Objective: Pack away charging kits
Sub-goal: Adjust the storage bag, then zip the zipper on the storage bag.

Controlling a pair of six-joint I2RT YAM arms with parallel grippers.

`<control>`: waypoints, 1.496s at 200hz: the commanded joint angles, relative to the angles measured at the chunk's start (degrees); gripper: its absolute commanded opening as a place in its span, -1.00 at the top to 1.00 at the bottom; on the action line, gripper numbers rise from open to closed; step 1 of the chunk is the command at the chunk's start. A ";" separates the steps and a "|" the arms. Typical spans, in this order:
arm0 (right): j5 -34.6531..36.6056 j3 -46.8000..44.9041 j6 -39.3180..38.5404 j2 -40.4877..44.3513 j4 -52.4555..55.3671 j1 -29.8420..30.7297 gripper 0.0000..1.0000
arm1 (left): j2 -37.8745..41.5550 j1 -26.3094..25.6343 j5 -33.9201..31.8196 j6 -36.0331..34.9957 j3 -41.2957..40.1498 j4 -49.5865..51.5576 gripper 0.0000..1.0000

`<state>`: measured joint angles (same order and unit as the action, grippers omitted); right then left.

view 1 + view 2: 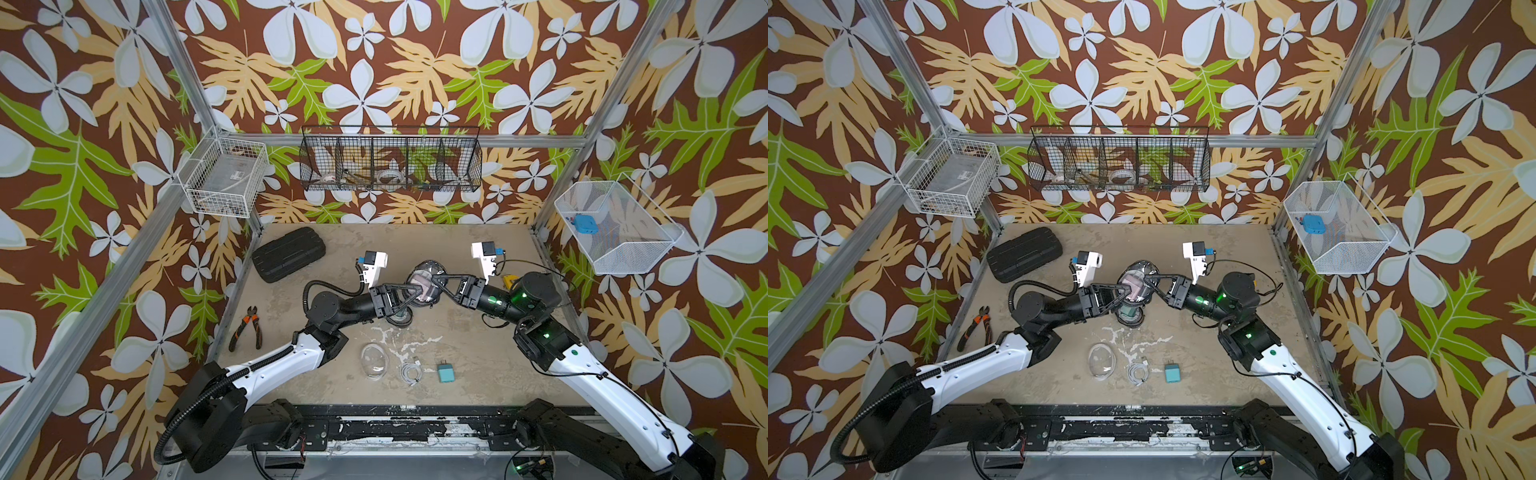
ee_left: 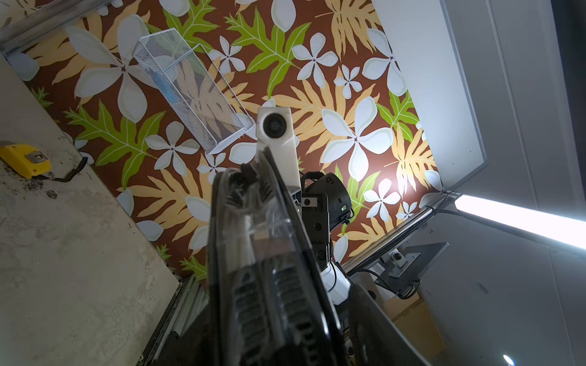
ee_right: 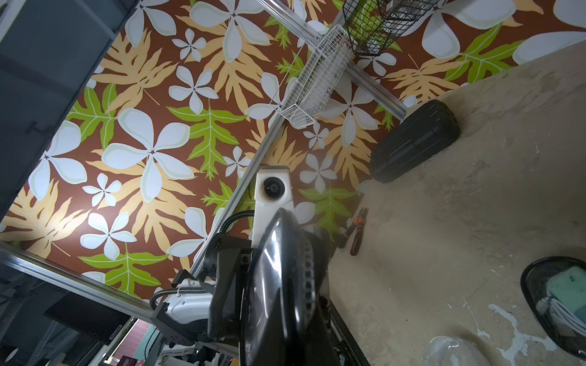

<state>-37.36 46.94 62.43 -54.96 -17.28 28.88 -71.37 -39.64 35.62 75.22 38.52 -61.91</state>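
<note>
Your right gripper (image 1: pixel 435 277) pinches the black-rimmed pouch (image 1: pixel 420 275) above the scuffed tan tabletop (image 1: pixel 478 365), ringed by floral walls (image 1: pixel 374 62); whether your left gripper (image 1: pixel 411 289) grips is unclear.

Held pouch (image 2: pixel 269 260) blocks the jaws in both wrist views; second pouch (image 1: pixel 1130 318) mostly hidden under left arm (image 1: pixel 1059 305).
</note>
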 commanded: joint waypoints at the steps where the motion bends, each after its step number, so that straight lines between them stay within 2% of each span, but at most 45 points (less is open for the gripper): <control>1: 2.95 1.30 -2.55 -0.01 3.21 0.74 1.00 | 1.15 -0.17 -4.15 -2.72 1.69 4.16 0.07; 9: 3.27 1.80 -3.49 0.19 4.01 1.44 1.00 | 0.94 -0.13 -4.72 -2.92 2.45 6.74 0.24; 34: 3.32 2.89 -5.31 0.32 6.18 2.88 0.97 | -0.68 -0.14 -5.34 -1.60 4.37 9.44 0.54; 39: 3.30 2.98 -5.62 0.36 6.58 3.10 0.88 | -0.93 -0.12 -5.38 -1.11 4.52 8.85 0.60; 50: 3.01 3.34 -7.17 0.82 8.21 3.29 0.55 | -0.90 -0.09 -6.05 0.13 4.46 8.36 0.67; 63: 4.85 5.59 -12.53 1.96 15.38 3.28 0.26 | 0.07 0.47 -7.33 0.76 4.72 11.38 0.82; 73: 6.96 7.71 -17.58 3.16 21.32 3.28 0.11 | 1.14 1.07 -7.60 0.56 4.85 13.33 0.84; 85: 9.15 10.13 -22.98 4.57 27.07 3.32 0.04 | 2.23 2.03 -7.61 0.64 5.36 17.57 0.88; 113: 9.95 12.30 -31.89 5.24 33.71 3.33 0.09 | 2.47 3.68 -5.40 1.97 7.23 25.34 0.91; 131: 10.58 12.77 -36.34 4.05 35.33 4.12 0.25 | 2.45 3.67 -5.54 3.33 7.96 27.33 0.91; 145: 14.56 13.93 -39.86 3.13 36.30 6.53 0.38 | 2.88 3.67 -6.60 4.56 8.00 27.14 0.87; 166: 17.52 16.45 -43.97 0.50 38.26 8.19 0.40 | 3.13 3.65 -7.54 4.64 9.05 28.62 0.83; 203: 13.58 17.51 -44.84 -2.63 36.53 8.64 0.37 | 2.91 3.65 -8.02 5.47 9.08 28.97 0.81; 299: 14.34 15.86 -45.17 -5.59 35.87 9.85 0.31 | 1.50 3.68 -7.43 7.84 8.14 25.78 0.86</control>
<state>-23.70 62.67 17.80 -60.03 19.64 38.61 -69.71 -36.07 27.83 82.19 46.39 -32.49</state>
